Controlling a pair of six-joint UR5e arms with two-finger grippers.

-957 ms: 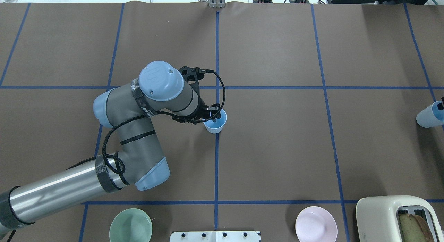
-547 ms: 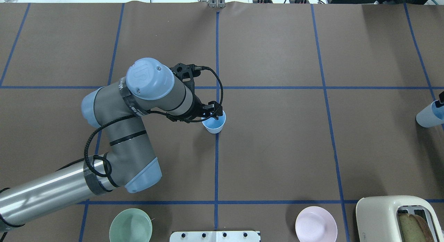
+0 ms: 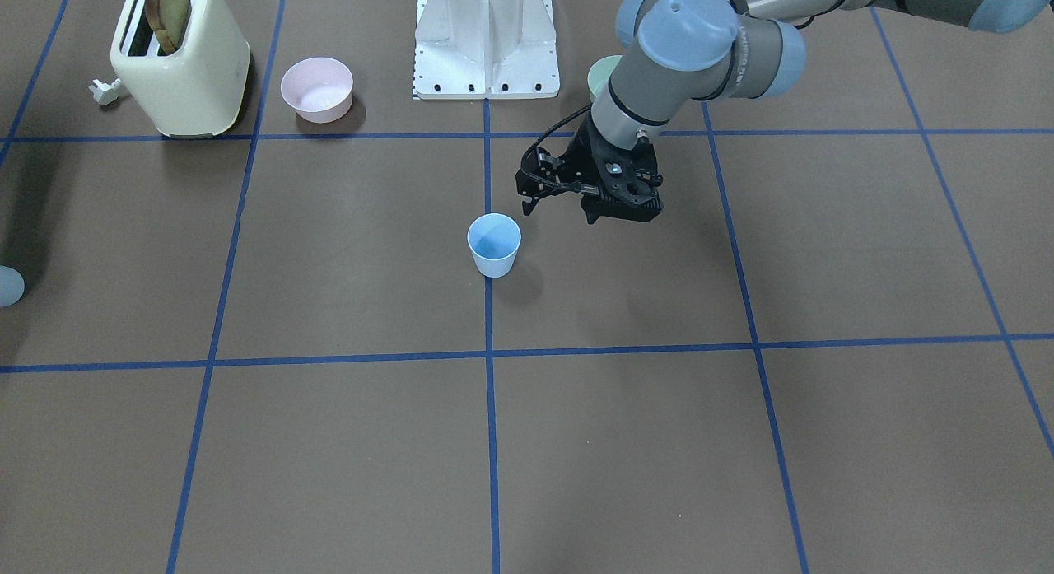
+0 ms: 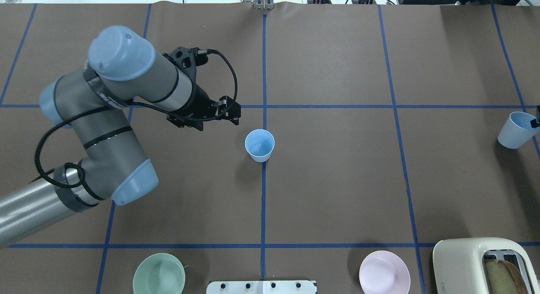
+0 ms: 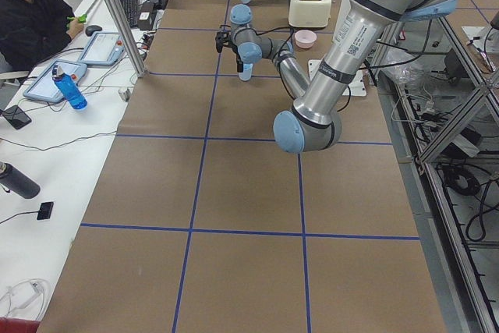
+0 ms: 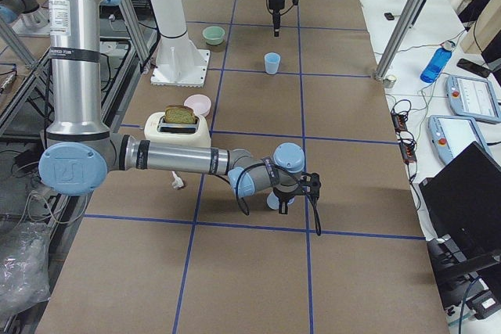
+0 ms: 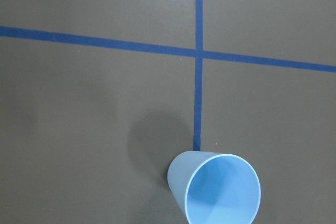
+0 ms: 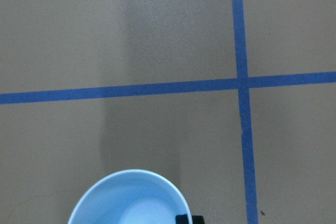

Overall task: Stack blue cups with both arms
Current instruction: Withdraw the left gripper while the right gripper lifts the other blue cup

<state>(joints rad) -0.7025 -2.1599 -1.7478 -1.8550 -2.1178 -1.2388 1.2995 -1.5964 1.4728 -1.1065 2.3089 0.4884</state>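
One blue cup (image 4: 260, 145) stands upright and free on the centre tape line; it also shows in the front view (image 3: 494, 245) and low in the left wrist view (image 7: 215, 190). My left gripper (image 4: 233, 112) is open and empty, raised above the table to the cup's left, clear of it (image 3: 533, 197). The second blue cup (image 4: 514, 136) rests tilted on the table at the top view's right edge. My right gripper (image 4: 536, 120) is shut on its rim. The right wrist view shows that rim (image 8: 131, 195) with one fingertip (image 8: 188, 219) on it.
A cream toaster (image 4: 481, 264) with bread, a pink bowl (image 4: 384, 277), a mint-green bowl (image 4: 159, 273) and the white pedestal base (image 4: 261, 287) line the near edge by the robot. Operators' desks with tablets and bottles run along the far side (image 6: 438, 64).
My left gripper has let go of the centre cup, risen and drawn away to the left. The cup in my right gripper has shifted slightly left and tilted more.
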